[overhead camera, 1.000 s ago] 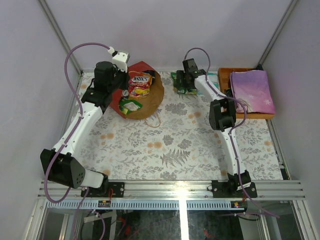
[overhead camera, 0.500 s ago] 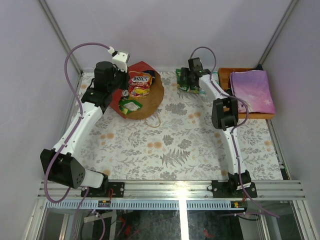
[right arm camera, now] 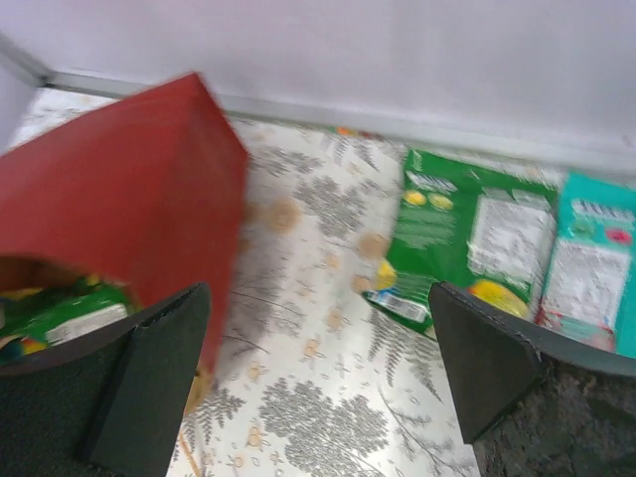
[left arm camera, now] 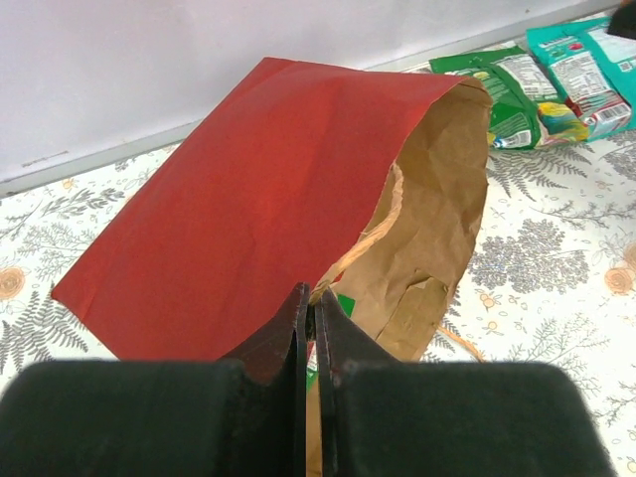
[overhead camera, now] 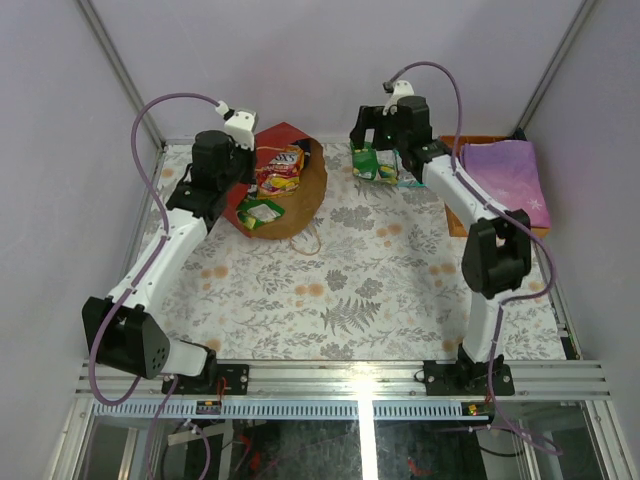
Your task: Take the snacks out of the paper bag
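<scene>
The paper bag (overhead camera: 300, 195) lies on its side at the back left, red outside (left arm camera: 248, 189), brown inside, mouth toward the table's middle. My left gripper (left arm camera: 309, 303) is shut on the bag's handle. A yellow-red packet (overhead camera: 280, 168) and a green packet (overhead camera: 262, 210) lie in the mouth. A green packet (overhead camera: 366, 160) and a teal packet (overhead camera: 408, 166) lie on the table to the bag's right, also visible in the right wrist view as the green packet (right arm camera: 447, 229) and the teal one (right arm camera: 596, 268). My right gripper (overhead camera: 383, 138) hangs open above them with nothing between its fingers (right arm camera: 159, 378).
An orange-brown wooden tray (overhead camera: 450, 150) stands at the back right with a purple book (overhead camera: 510, 180) on it. A flowered cloth (overhead camera: 340, 290) covers the table. Grey walls close in the back and both sides.
My right gripper has opened a little wider and risen above the green packet, the arm swinging up and back. The left gripper and the bag have stayed put.
</scene>
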### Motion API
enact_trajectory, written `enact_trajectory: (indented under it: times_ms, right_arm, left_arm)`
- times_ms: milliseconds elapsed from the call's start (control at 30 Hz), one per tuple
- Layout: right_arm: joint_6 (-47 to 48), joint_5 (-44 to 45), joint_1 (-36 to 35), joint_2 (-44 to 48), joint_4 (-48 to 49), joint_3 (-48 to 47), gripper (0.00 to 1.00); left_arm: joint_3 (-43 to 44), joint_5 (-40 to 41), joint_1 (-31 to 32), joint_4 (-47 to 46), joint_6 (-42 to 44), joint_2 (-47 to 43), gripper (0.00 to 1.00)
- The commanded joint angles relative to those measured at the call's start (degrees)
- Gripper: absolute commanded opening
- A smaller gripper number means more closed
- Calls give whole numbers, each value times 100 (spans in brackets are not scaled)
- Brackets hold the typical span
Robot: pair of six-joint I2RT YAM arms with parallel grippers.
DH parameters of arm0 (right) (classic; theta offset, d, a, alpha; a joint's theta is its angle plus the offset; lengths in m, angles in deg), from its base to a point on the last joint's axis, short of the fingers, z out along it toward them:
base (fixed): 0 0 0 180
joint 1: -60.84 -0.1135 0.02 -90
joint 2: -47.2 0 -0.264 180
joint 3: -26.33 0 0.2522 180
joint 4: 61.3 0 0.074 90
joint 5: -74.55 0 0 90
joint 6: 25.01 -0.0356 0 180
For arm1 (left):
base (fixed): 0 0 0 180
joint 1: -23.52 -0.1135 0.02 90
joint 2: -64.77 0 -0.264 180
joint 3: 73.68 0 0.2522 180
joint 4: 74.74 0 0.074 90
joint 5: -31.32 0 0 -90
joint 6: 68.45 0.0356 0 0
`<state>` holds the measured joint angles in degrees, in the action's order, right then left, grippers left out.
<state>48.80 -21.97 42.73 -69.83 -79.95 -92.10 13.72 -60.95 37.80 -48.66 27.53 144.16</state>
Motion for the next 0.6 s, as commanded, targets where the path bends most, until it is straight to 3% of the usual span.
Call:
enact_trajectory:
  times_ms: [0,200,367,567]
  right_arm:
    - [846,-641,-558,663,1703,1267,100]
    - [1390,-1099,-1010,886,2262,2028,90]
    - [1805,-438,-1294,391,1606,1311,80]
    - [1937,278,-1382,-261,1571,689,67]
  left_arm:
    - [-178,370,37,-555,-66,-200,0]
    - [-373,534,31,-611,-53,-304,0]
    - [-476,653,34,-650,-32,-338,0]
    - [-550,873,27,-695,-1,-327,0]
